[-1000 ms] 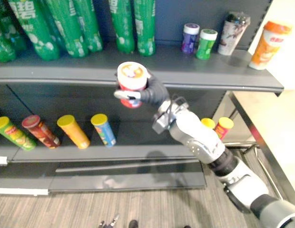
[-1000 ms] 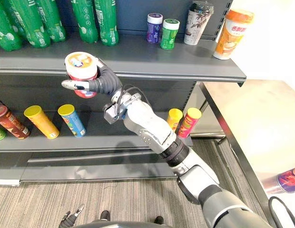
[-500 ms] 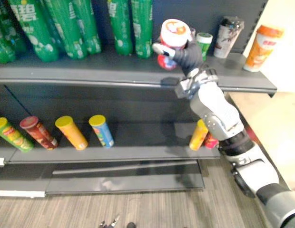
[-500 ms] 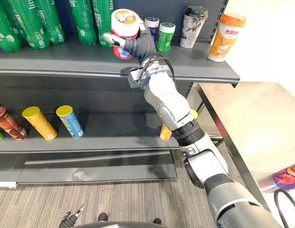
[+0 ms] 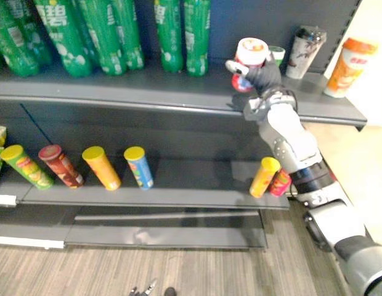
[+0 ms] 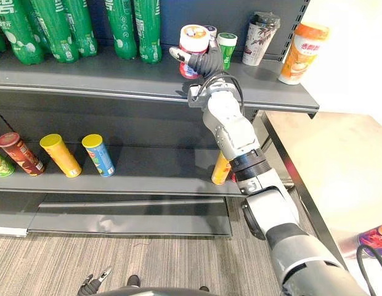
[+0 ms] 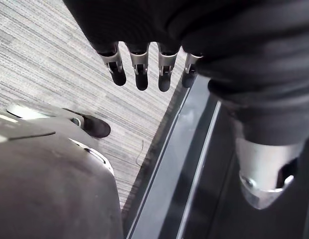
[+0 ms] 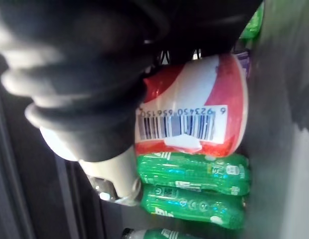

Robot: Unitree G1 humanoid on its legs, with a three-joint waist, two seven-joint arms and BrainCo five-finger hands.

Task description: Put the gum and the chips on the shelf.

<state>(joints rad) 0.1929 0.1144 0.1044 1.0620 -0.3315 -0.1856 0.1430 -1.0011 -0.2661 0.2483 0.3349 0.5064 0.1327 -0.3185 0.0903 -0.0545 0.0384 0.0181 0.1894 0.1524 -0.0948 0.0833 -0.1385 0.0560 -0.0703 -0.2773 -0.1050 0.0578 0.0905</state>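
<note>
A red and white gum tub [image 5: 249, 54] is at the top shelf [image 5: 148, 92], in front of a purple tub [image 6: 210, 29] and a green tub [image 6: 226, 46]. My right hand [image 6: 209, 61] is shut on it, thumb and fingers curled round its side [image 8: 194, 109]. I cannot tell whether its base touches the shelf. A yellow chips can [image 5: 265, 177] and a red one [image 5: 280, 182] lean at the right end of the lower shelf [image 5: 197, 194]. My left hand [image 7: 138, 62] hangs over the carpet with straight fingers, holding nothing.
Green bottles [image 5: 117, 31] line the top shelf's left and middle. A dark-lidded cup [image 6: 262, 38] and an orange cup [image 6: 302, 44] stand at its right end. Several chips cans [image 5: 101, 168] stand on the lower shelf's left. A steel table [image 6: 339, 160] is at the right.
My right hand carried the gum tub from below the top shelf's front edge up over the shelf, then right and back towards the small tubs. The camera also shifted.
</note>
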